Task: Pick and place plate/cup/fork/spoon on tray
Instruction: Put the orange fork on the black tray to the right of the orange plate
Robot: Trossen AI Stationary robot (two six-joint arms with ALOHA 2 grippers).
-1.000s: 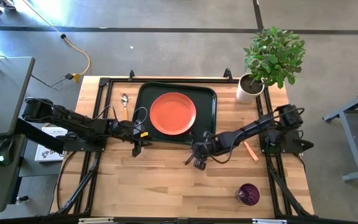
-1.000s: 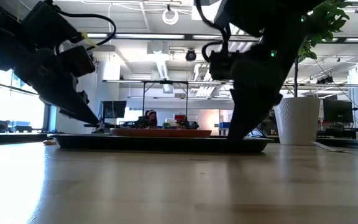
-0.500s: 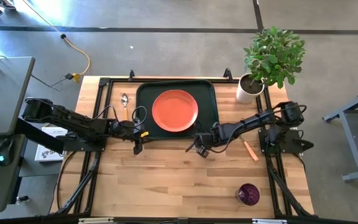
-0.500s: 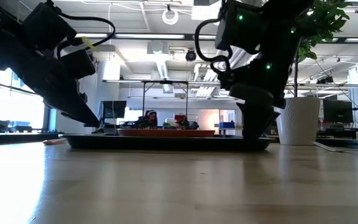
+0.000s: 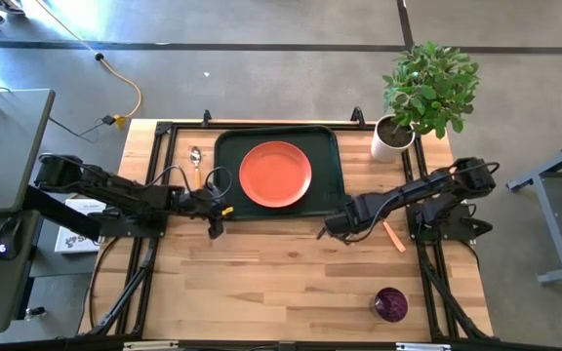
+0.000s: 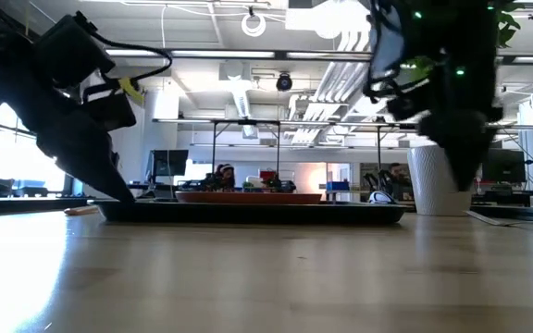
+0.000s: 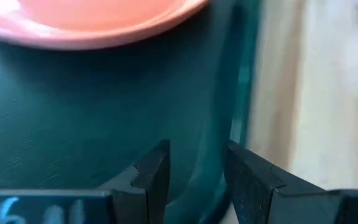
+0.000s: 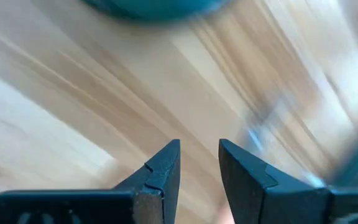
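Observation:
The dark green tray (image 5: 330, 166) lies flat on the table's far middle, with the orange-red plate (image 5: 275, 175) resting in it. The spoon (image 5: 196, 161) lies on the wood left of the tray. The fork (image 5: 394, 235) lies at the right. The purple cup (image 5: 391, 304) stands near the right front. My left gripper (image 5: 215, 226) is at the tray's near left corner, part open around its rim. My right gripper (image 5: 328, 229) is open and empty over bare wood, just off the tray's near right corner (image 8: 154, 7) and left of the fork. My left gripper (image 7: 196, 180) has its fingers apart at the tray's raised rim (image 7: 232, 127) at its near left corner, one finger inside the tray and one outside over the wood. The fingers slant down from the table's near left side. The tray lies flat on the table.
A white plant pot (image 5: 391, 139) with a leafy plant stands at the far right corner, and shows behind my right arm in the low view (image 6: 438, 180). Bare wood (image 5: 281, 292) fills the table's near half.
The tray, with the plate on it, has swung its near right end toward the far edge and now lies square to the table; its near left corner has stayed by my left gripper. My right gripper has come off the tray and moved toward the right edge.

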